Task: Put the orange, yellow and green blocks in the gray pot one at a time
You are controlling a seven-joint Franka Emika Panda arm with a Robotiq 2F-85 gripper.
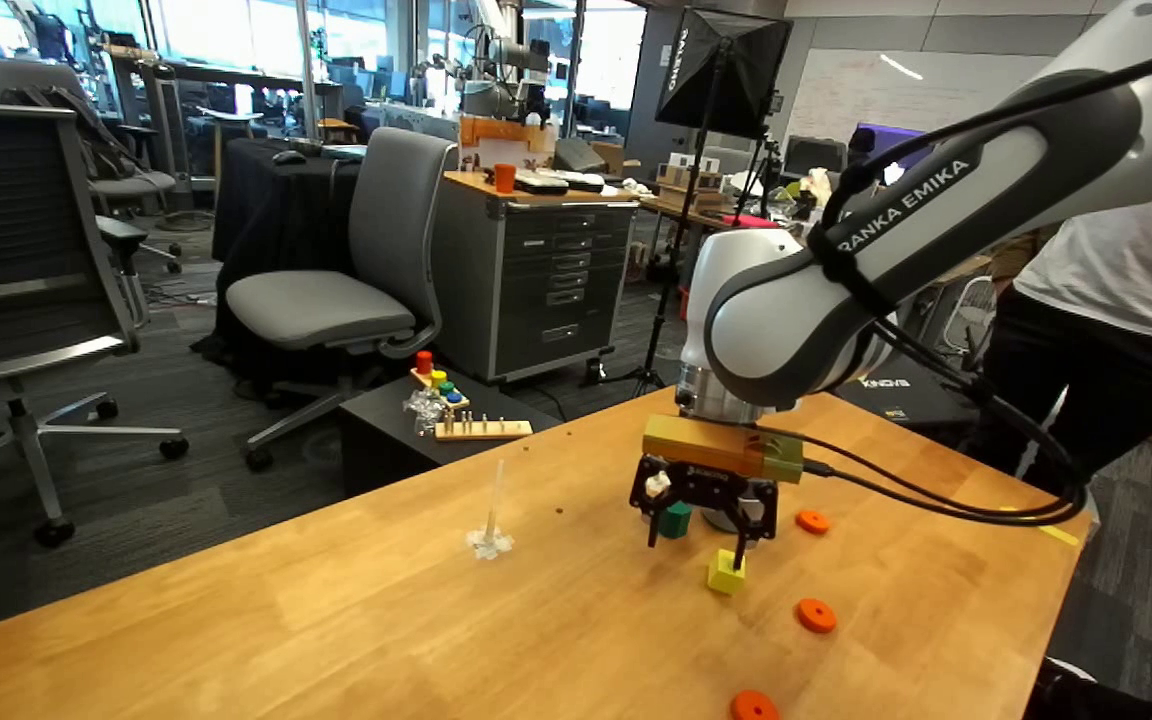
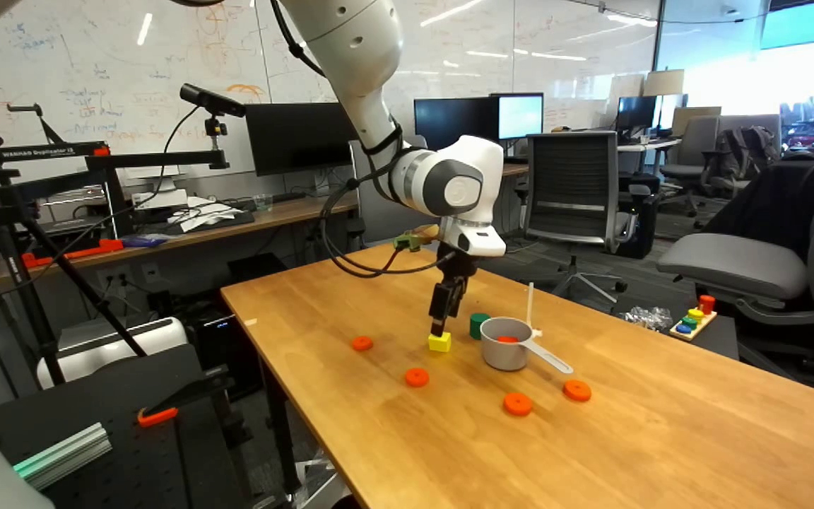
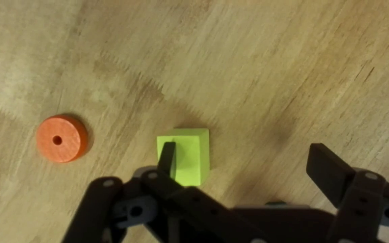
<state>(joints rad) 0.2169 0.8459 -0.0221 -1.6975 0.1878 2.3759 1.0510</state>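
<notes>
The yellow block (image 1: 720, 578) sits on the table and also shows in an exterior view (image 2: 439, 343) and the wrist view (image 3: 187, 160). My gripper (image 1: 696, 555) is open and empty just above it. In the wrist view the gripper (image 3: 243, 153) has its left finger overlapping the block's top and its right finger well off to the right. I cannot tell whether the finger touches. The gray pot (image 2: 499, 359) stands upright with its handle out sideways. A red-orange piece, the orange block (image 2: 507, 339), shows inside it. The dark green block (image 2: 478, 325) stands beside the pot, also visible behind the gripper (image 1: 675, 520).
Flat orange discs (image 2: 417, 377) lie around on the table; one shows in the wrist view (image 3: 61, 138). A thin upright stick (image 1: 493, 505) is taped to the table. Cables hang from the arm. A person (image 1: 1116, 330) stands past the table's far end.
</notes>
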